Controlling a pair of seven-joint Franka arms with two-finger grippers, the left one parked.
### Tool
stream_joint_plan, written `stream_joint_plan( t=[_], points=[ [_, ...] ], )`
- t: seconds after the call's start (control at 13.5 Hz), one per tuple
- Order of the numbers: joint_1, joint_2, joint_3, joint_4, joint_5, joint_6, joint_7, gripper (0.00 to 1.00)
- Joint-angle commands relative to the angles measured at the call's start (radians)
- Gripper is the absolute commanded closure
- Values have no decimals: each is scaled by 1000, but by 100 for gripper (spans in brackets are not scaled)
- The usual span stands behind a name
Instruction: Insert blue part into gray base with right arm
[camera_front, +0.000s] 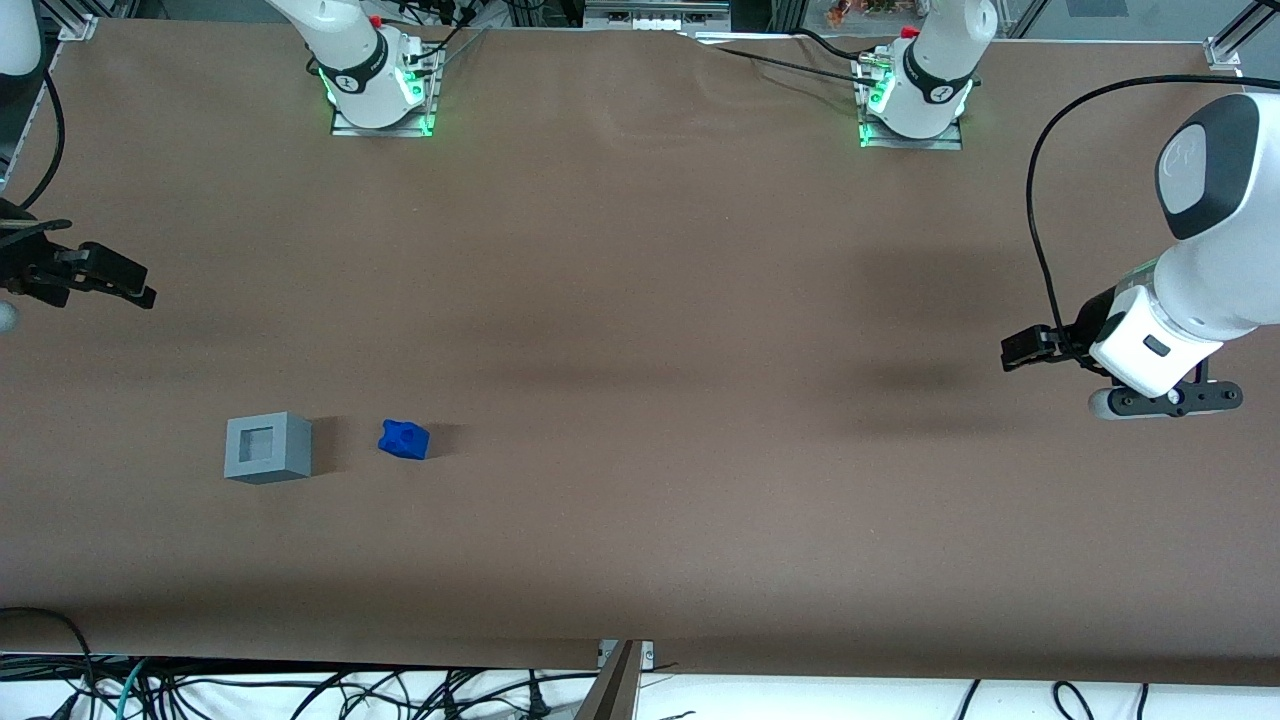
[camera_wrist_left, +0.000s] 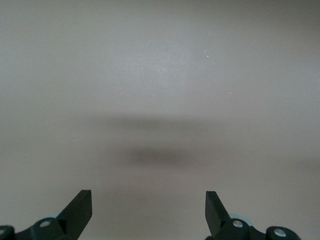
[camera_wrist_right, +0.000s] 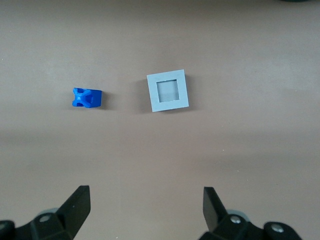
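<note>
Brown paper covers the long worktop (camera_front: 640, 330), smooth apart from faint creases. On it, toward the working arm's end, stands the gray base (camera_front: 267, 447), a light-gray cube with its square recess facing up. Just beside it, apart and not touching, lies the blue part (camera_front: 404, 439), on the side toward the parked arm's end and about as near the front camera as the base. From the wrist camera the blue part (camera_wrist_right: 87, 97) seems to lie on its side, though its exact pose is hard to read, and the gray base (camera_wrist_right: 168, 91) shows its recess holding nothing.

At the very edge of the front view, farther from that camera than both pieces and well apart from them, the right arm's claw (camera_front: 140, 292) hangs over the worktop. Its black fingers (camera_wrist_right: 75, 209) stand spread wide with only bare paper between them, gripping nothing.
</note>
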Motion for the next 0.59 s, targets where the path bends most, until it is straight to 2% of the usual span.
stream_joint_plan(
  t=[0.0, 0.52],
  points=[
    [-14, 0, 9, 3, -3, 5, -19, 0],
    [-12, 6, 9, 6, -2, 7, -18, 0]
  ],
)
